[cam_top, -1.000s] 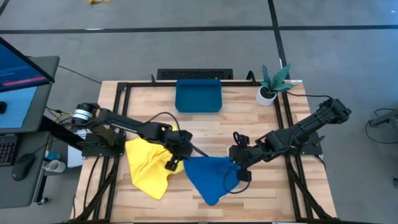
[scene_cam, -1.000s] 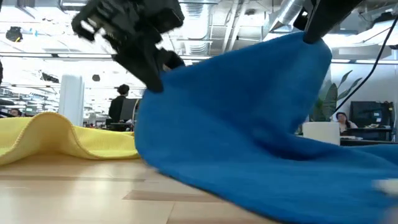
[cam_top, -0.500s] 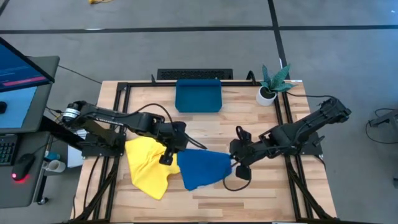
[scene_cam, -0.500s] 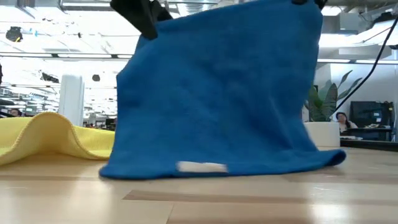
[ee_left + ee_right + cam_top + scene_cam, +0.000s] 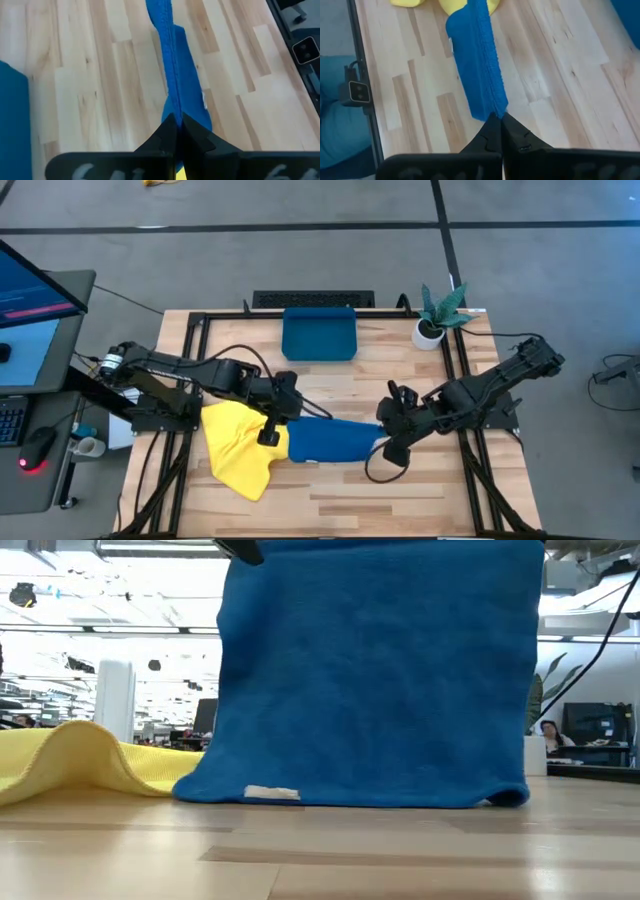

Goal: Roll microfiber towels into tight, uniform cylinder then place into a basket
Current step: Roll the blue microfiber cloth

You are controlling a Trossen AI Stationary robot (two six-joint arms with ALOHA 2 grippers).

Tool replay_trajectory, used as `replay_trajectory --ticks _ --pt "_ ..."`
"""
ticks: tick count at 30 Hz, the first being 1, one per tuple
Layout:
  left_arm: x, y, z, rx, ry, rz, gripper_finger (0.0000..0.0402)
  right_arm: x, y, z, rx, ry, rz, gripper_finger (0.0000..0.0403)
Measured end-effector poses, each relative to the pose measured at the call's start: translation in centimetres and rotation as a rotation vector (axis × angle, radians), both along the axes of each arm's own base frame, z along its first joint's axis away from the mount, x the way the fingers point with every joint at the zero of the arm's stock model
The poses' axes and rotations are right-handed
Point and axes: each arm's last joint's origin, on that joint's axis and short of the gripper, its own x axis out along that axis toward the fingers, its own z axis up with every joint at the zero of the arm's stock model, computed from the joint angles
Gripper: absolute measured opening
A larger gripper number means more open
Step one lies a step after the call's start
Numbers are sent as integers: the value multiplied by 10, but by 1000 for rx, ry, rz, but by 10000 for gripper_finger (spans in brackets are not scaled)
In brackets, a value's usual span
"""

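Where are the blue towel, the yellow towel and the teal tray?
blue towel [image 5: 330, 442]: high view, middle of the hanging cloth.
yellow towel [image 5: 235, 450]: high view, centre of the crumpled cloth.
teal tray [image 5: 318, 336]: high view, its bare floor.

blue towel [image 5: 380, 680]: soft, matt, fuzzy cloth
yellow towel [image 5: 235, 450]: matt ribbed cloth
table [image 5: 320, 855]: smooth pale wood planks, slight sheen

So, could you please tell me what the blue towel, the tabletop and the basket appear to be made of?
Blue towel: soft, matte, fuzzy cloth, likely microfiber; it hangs in a limp sheet with a napped surface and a small sewn label.
Tabletop: pale wood, butcher-block style; joined strips with visible grain and a slight sheen.
Basket: probably moulded plastic; smooth, uniform dark teal with low walls.
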Motion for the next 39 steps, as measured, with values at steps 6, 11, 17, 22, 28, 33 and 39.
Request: replay_trajectory --ticks 6,11,17,22,28,33,39 --pt "0 2 18 -17 -26 28 0 -2 1 5 5 1 -9 7" --pt "-4 4 42 0 -64 44 0 -4 -2 18 -14 -14 -21 7" --pt "-7 5 52 -40 -60 106 0 -7 -1 37 9 -57 -14 7" --pt "-7 0 53 -190 -28 161 0 -7 0 43 64 -63 -32 7" --pt "-4 -7 56 -338 -42 222 0 -12 9 43 159 -19 -24 7" --pt "0 -13 61 -420 -78 247 0 -22 21 42 194 27 14 7" --pt "1 -20 63 -523 -68 289 0 -34 38 42 266 67 10 7"
